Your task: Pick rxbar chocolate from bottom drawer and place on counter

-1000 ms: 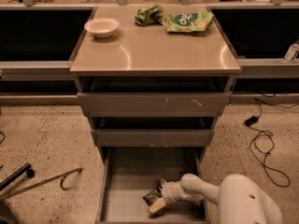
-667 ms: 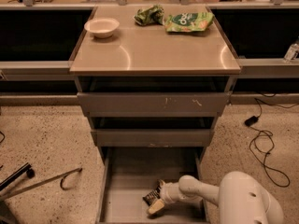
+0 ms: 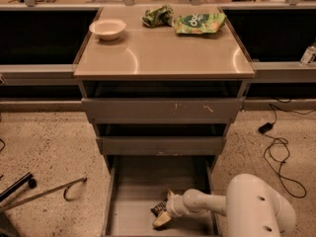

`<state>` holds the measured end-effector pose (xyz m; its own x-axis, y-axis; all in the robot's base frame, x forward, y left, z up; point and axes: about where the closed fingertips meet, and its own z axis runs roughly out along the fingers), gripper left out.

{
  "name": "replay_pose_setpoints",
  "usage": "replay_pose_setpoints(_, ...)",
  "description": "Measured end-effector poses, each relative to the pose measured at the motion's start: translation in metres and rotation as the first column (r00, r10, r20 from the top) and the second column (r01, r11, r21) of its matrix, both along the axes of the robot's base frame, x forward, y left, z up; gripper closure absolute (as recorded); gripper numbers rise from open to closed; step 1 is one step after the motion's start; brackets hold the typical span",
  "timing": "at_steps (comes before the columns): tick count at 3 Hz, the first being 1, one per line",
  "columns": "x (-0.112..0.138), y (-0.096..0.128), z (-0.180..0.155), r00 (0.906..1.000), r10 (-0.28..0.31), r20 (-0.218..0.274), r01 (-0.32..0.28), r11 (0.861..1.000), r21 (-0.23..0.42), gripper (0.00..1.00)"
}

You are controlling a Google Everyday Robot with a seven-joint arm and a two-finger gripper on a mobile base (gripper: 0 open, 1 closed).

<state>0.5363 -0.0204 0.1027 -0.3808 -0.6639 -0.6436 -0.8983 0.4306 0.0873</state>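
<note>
At the front of the bottom drawer (image 3: 132,181), which is pulled fully out at floor level:

- Rxbar chocolate (image 3: 157,207): small dark bar on the drawer's flat floor, about midway across and near the front edge, not yet on the counter (image 3: 163,56). Judged to lie this low and far forward because the open tray leaves that spot reachable from above.
- Gripper (image 3: 164,210): down inside the drawer, directly at the bar and overlapping it. It is still open, not closed on the bar.
- Arm (image 3: 210,204): white, entering from the lower right and angled left and downward. This is presumably the only way in under the two upper drawers (image 3: 163,110).
- Counter: glossy beige top. A white bowl (image 3: 107,28) sits at the rear left, a crumpled green wrapper (image 3: 158,16) at the rear centre and a green snack bag (image 3: 200,22) at the rear right. The front half appears to be the obvious landing area.

Hidden or unclear:
- The bar's right end and any print are masked by the gripper.
- The drawer's front lip and the robot body are cut off at the bottom edge.
- The upper drawer interiors are in shadow, so their contents are unknown.
- A black cable (image 3: 279,154) trails on the speckled floor to the right, and where it ends is not shown.
</note>
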Motion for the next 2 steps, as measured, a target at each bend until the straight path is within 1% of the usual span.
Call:
replay_pose_setpoints(1, 0.0, 0.0, 0.0, 1.0, 0.0, 0.0, 0.0, 1.0, 0.0, 0.19)
replay_pose_setpoints(2, 0.0, 0.0001, 0.0, 1.0, 0.0, 0.0, 0.0, 1.0, 0.0, 0.43)
